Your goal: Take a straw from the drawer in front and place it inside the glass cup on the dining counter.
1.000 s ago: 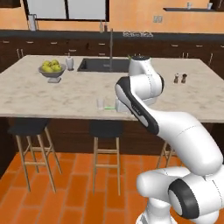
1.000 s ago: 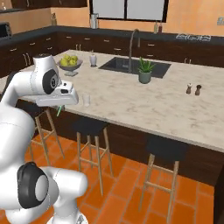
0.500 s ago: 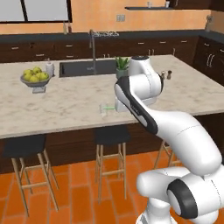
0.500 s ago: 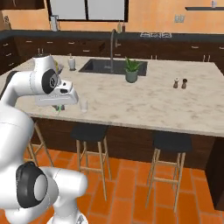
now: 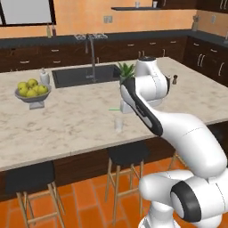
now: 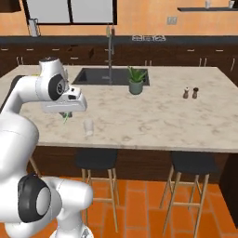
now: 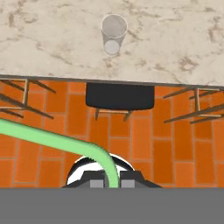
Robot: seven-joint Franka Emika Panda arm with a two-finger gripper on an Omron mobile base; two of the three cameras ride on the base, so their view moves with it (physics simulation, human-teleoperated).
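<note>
My gripper is shut on the light-green straw, which bends away to the left in the hand view. The hand hangs just short of the near edge of the dining counter, with the straw poking out a little above and to the left of the glass cup. The clear tumbler stands upright and empty near the counter's front edge, ahead of the fingers. In the right base view the cup is just right of the gripper. The drawer is out of view.
A bowl of green fruit and a soap bottle stand at the counter's left. The dark sink, its tap, a potted plant and two shakers lie further back. Black stools stand below the edge on orange tiles.
The whole scene has shifted, so the base has moved; the counter and cup now look closer. The gripper stays shut on the straw, still beside the cup.
</note>
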